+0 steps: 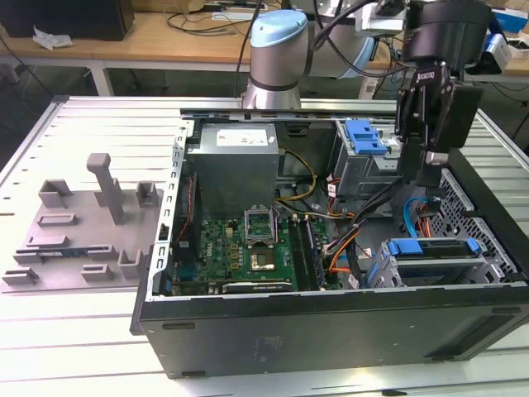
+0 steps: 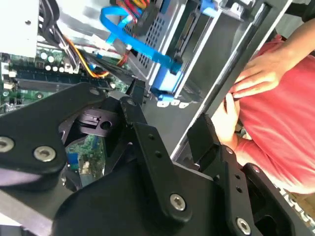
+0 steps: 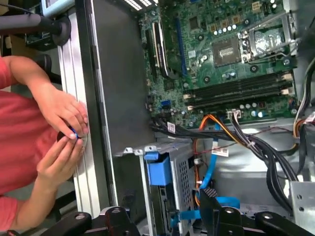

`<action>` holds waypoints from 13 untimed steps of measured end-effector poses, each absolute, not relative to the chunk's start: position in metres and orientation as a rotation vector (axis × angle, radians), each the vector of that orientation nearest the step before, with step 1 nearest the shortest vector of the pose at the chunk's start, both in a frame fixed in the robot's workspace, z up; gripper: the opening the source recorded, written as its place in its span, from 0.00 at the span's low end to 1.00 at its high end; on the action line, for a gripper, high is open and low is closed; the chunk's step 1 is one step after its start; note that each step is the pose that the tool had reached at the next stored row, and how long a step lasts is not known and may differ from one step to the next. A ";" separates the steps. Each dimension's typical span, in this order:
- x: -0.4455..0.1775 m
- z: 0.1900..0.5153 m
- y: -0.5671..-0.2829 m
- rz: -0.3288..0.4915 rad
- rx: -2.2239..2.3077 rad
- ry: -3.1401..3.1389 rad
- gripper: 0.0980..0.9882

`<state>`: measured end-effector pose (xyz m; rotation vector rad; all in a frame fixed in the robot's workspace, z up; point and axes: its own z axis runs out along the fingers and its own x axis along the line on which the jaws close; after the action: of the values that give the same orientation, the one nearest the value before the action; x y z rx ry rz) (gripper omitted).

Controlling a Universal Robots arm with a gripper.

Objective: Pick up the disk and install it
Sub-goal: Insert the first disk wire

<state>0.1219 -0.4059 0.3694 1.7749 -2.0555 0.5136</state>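
Observation:
The disk (image 1: 434,248), a grey drive framed by a bright blue bracket, lies flat in the grey cage at the case's near corner on the exterior view's right. Its blue bracket end (image 3: 158,172) is also in the first wrist view. My black gripper (image 1: 423,165) hangs above the case, over the gap between the rear drive cage and the disk's cage, clear of both. In the second wrist view the gripper (image 2: 170,110) is open, its two fingers (image 2: 147,142) spread with nothing between them.
The open computer case (image 1: 331,322) holds a power supply (image 1: 235,161), a motherboard (image 1: 248,240), loose cables (image 1: 364,223) and a rear cage with a blue clip (image 1: 368,136). A grey fixture plate (image 1: 83,223) lies on the exterior view's left. A person's hands (image 3: 64,128) rest at the case's outer edge.

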 end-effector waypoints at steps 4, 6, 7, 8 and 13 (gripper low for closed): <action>0.142 0.365 -0.406 0.512 1.776 -2.057 0.59; 0.151 0.362 -0.406 0.512 1.776 -2.057 0.59; 0.161 0.358 -0.406 0.511 1.776 -2.057 0.59; 0.162 0.357 -0.405 0.511 1.776 -2.057 0.59; 0.164 0.352 -0.386 0.520 1.769 -2.054 0.59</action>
<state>0.1636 -0.3857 0.3523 1.7685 -2.0536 0.5201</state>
